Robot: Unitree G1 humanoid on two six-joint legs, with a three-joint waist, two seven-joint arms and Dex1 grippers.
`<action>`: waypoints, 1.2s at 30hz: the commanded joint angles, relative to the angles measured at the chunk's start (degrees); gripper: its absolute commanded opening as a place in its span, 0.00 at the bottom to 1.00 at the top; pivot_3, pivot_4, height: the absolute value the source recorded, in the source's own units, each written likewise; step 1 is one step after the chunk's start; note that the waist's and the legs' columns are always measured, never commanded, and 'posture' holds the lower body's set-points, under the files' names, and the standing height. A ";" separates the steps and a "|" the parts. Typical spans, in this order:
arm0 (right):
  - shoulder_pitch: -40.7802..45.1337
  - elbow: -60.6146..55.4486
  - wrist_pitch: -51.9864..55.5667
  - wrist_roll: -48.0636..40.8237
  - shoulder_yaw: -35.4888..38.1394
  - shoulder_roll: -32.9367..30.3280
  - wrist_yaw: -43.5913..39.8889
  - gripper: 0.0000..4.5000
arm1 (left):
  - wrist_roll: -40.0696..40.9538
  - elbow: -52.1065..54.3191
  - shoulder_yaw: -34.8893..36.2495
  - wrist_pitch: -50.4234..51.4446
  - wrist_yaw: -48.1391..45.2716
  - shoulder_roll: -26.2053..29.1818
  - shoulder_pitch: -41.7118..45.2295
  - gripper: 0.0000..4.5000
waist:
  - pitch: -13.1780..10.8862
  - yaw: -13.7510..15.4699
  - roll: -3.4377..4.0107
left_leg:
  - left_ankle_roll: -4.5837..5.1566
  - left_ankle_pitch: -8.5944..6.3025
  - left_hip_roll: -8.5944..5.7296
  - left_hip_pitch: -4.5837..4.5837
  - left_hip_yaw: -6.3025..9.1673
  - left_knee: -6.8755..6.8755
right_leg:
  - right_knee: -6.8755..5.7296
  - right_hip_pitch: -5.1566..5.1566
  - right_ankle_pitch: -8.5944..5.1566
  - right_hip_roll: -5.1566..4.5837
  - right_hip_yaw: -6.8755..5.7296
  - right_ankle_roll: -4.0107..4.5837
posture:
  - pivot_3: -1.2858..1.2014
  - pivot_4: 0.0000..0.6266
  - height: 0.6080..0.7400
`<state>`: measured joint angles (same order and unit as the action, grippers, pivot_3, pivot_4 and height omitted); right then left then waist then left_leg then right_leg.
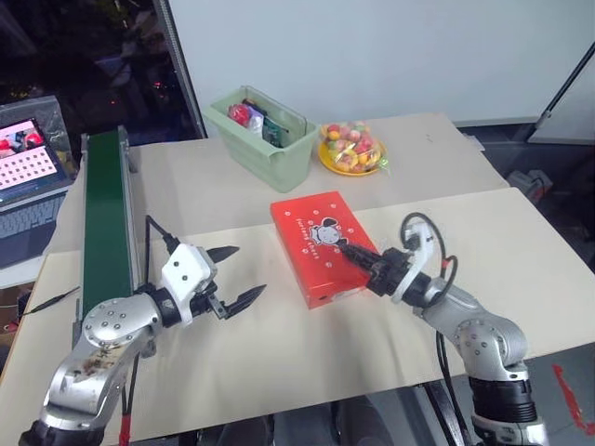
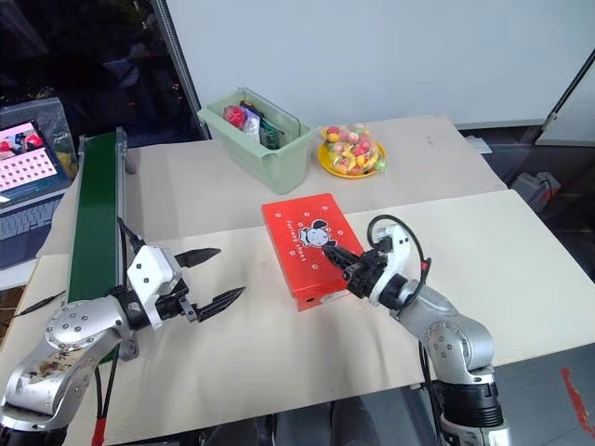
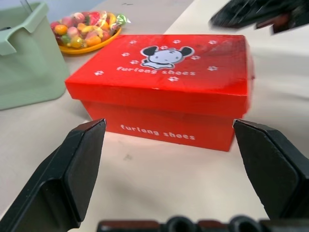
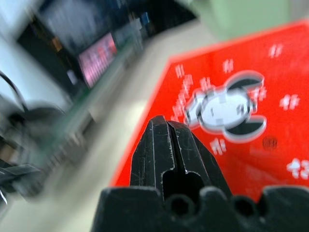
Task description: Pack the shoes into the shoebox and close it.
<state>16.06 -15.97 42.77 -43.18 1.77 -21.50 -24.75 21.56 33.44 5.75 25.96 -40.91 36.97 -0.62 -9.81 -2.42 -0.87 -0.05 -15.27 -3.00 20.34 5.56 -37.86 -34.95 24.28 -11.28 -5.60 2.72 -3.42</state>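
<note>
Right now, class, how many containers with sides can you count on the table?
2: a red cardboard shoebox, lid closed, at the table's middle, and a pale green plastic bin behind it, beside the yellow plate of sweets. Nothing suggests others hidden.

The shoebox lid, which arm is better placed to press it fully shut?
Probably the right: the right gripper, shut, sits over the shoebox lid, while the left gripper hangs open beside it.
</note>
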 commanded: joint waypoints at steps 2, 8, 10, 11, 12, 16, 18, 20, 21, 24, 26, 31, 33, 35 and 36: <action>4.90 1.78 0.75 7.78 -6.33 0.00 1.86 0.00 | 0.53 2.74 0.33 0.22 1.04 0.10 0.75 1.00 | -0.02 -0.03 -0.07 | 0.00 0.00 0.01 0.00 0.00 0.00 | 0.01 -0.01 0.00 0.01 0.00 0.01 | 0.52 0.24 1.00; 12.29 10.13 -0.86 16.95 -12.93 4.92 4.25 0.00 | 0.03 2.72 -1.68 0.15 1.61 -0.41 1.53 1.00 | -0.03 -0.10 -0.12 | -0.01 0.00 0.01 0.02 0.01 0.00 | 0.00 0.03 0.25 0.00 0.00 0.42 | 0.52 0.24 1.00; 13.97 12.58 -1.11 19.47 -14.91 5.78 3.70 0.00 | -0.04 2.58 -2.23 0.15 1.88 -0.62 2.03 1.00 | -0.03 -0.08 -0.13 | -0.02 0.01 0.00 0.00 0.01 0.00 | 0.00 0.02 0.27 0.01 -0.01 0.44 | 0.52 0.24 1.00; 14.59 13.79 -1.17 20.39 -15.51 6.36 3.39 0.00 | -0.07 2.48 -2.49 0.17 2.08 -0.75 2.35 1.00 | -0.03 -0.07 -0.13 | -0.02 0.01 0.00 0.01 0.01 0.00 | 0.00 0.03 0.27 0.01 -0.01 0.45 | 0.52 0.24 1.00; 15.20 15.05 -1.05 21.44 -16.15 6.81 3.34 0.00 | -0.07 2.43 -2.68 0.21 2.33 -0.92 2.63 1.00 | -0.02 -0.07 -0.14 | -0.02 0.01 0.01 0.00 0.02 0.00 | -0.01 0.03 0.27 0.02 -0.03 0.45 | 0.52 0.24 1.00; 16.09 17.04 -0.96 23.52 -16.06 7.61 2.68 0.00 | -0.41 2.23 -3.18 0.03 2.81 -1.26 2.89 1.00 | 0.01 -0.09 -0.18 | -0.03 0.01 0.01 -0.03 0.04 0.00 | -0.01 -0.01 0.29 0.02 -0.05 0.48 | 0.52 0.24 1.00; 16.19 16.94 -1.24 24.05 -15.77 7.61 2.08 0.00 | -0.68 1.85 -3.44 -0.19 2.94 -1.44 2.96 1.00 | 0.01 -0.12 -0.19 | -0.03 0.01 0.01 -0.04 0.04 0.00 | -0.02 -0.01 0.29 0.02 -0.05 0.48 | 0.52 0.24 1.00; 15.96 16.09 -1.19 24.70 -15.81 6.92 1.48 0.00 | -0.97 1.46 -3.59 -0.41 3.25 -1.79 2.99 1.00 | 0.01 -0.11 -0.19 | -0.03 0.01 0.01 -0.05 0.04 0.00 | -0.04 -0.01 0.29 0.03 -0.05 0.48 | 0.52 0.24 1.00; 15.70 15.52 -1.08 24.88 -15.63 6.49 1.25 0.00 | -1.20 1.15 -3.67 -0.49 3.67 -2.17 3.01 1.00 | 0.01 -0.08 -0.18 | -0.03 0.01 0.01 -0.05 0.04 0.00 | -0.04 -0.01 0.29 0.03 -0.05 0.48 | 0.52 0.24 1.00; 14.56 13.33 -1.38 25.33 -13.55 5.66 1.77 0.00 | -1.71 0.23 -3.61 -0.11 5.55 -3.80 3.13 1.00 | 0.01 0.02 -0.19 | -0.03 0.01 0.00 -0.04 0.05 0.00 | -0.02 -0.02 0.29 0.02 -0.05 0.48 | 0.52 0.24 1.00; 12.76 9.39 -2.50 23.17 -9.29 5.51 1.89 0.00 | -1.31 -1.04 -2.22 1.17 9.09 -6.55 3.49 1.00 | 0.02 0.25 -0.20 | -0.03 0.01 -0.01 -0.03 0.06 0.00 | -0.02 -0.02 0.29 0.00 -0.07 0.48 | 0.52 0.24 1.00; 7.81 -1.11 1.57 10.62 8.79 4.19 2.71 0.00 | -3.12 -4.14 0.79 1.64 18.16 -12.78 4.08 1.00 | -0.01 0.96 -0.25 | -0.04 0.02 -0.08 0.08 0.17 -0.01 | 0.00 0.03 0.30 -0.08 -0.10 0.48 | 0.52 0.24 1.00; 6.97 -3.01 3.86 5.10 16.01 3.48 4.04 0.00 | -4.40 -4.94 1.11 1.33 20.64 -14.17 4.09 1.00 | -0.02 1.12 -0.25 | -0.04 0.02 -0.08 0.08 0.17 -0.01 | 0.00 0.03 0.30 -0.07 -0.10 0.48 | 0.52 0.24 1.00; 6.39 -1.49 5.27 1.17 25.31 1.80 7.40 0.00 | -5.09 -5.79 2.06 1.33 24.18 -16.68 4.27 1.00 | -0.02 1.19 -0.26 | -0.04 0.02 -0.05 0.06 0.12 -0.01 | 0.00 0.00 0.30 -0.04 -0.11 0.48 | 0.52 0.24 1.00; 5.71 -0.62 5.26 1.61 28.40 0.39 9.14 0.00 | -5.75 -6.39 2.42 1.05 25.89 -17.66 4.54 1.00 | -0.02 1.40 -0.26 | -0.04 0.02 -0.05 0.04 0.12 -0.01 | 0.00 -0.02 0.30 -0.04 -0.11 0.48 | 0.52 0.24 1.00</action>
<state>22.76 -16.53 47.16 -39.39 22.79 -19.17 -18.84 17.23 27.04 6.43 27.89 -18.49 20.21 3.40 -9.83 -1.02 -1.13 -0.09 -15.25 -3.05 20.38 5.67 -37.87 -34.94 24.23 -10.99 -5.65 2.60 -2.94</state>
